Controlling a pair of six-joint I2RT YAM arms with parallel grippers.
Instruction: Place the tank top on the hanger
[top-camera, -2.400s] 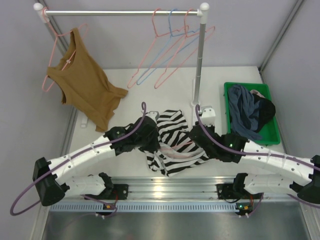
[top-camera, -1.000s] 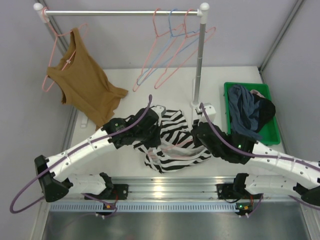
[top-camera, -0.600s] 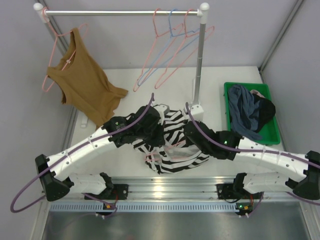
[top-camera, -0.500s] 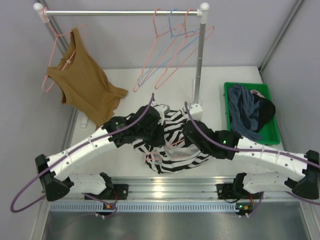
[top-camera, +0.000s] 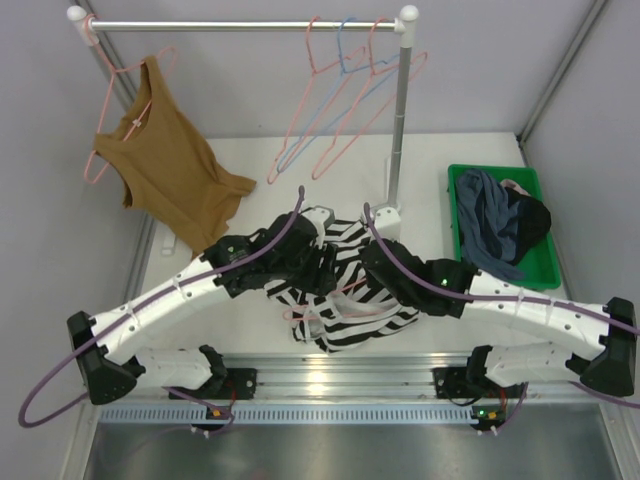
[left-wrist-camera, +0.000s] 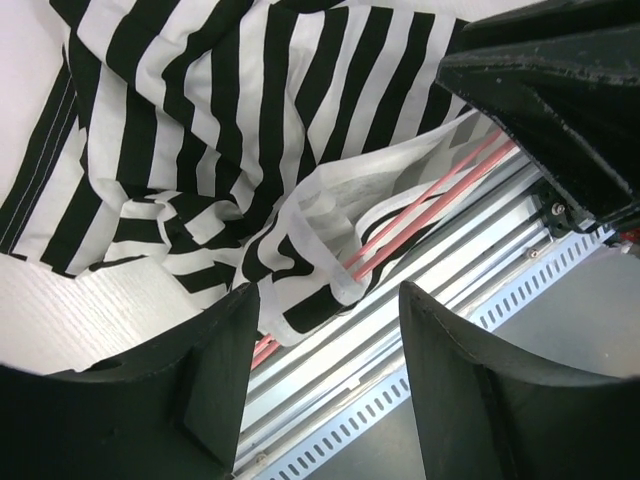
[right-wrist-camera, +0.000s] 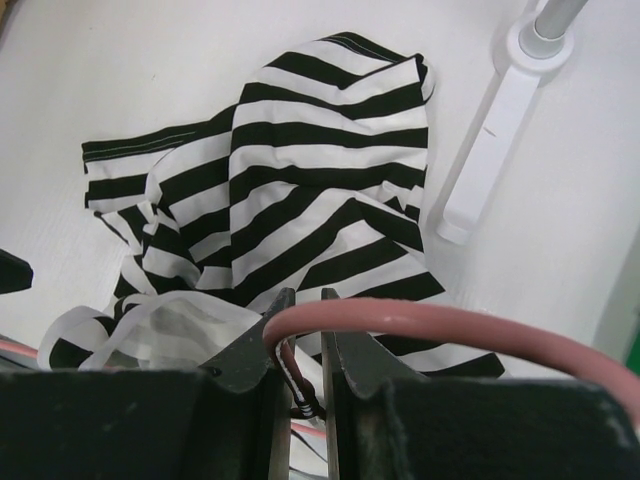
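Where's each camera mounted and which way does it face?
Top external: above, behind the bases, looking down on table and rail; left arm and right arm show.
Left wrist: faces the table's near edge; open left claw frames the tank top and the hanger.
Right wrist: faces the rail post's foot; right claw shut on the hanger.
Shared: both wrists see tank top and hanger.

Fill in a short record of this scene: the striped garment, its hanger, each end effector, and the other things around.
Tank top: striped, crumpled on the table, not yet hung
Hanger: pink wire, partly covered by the fabric
Left end effector: open, over the fabric's edge
Right end effector: shut on the hanger
Rail: brown top, spare hangers
Green tray: dark garments inside
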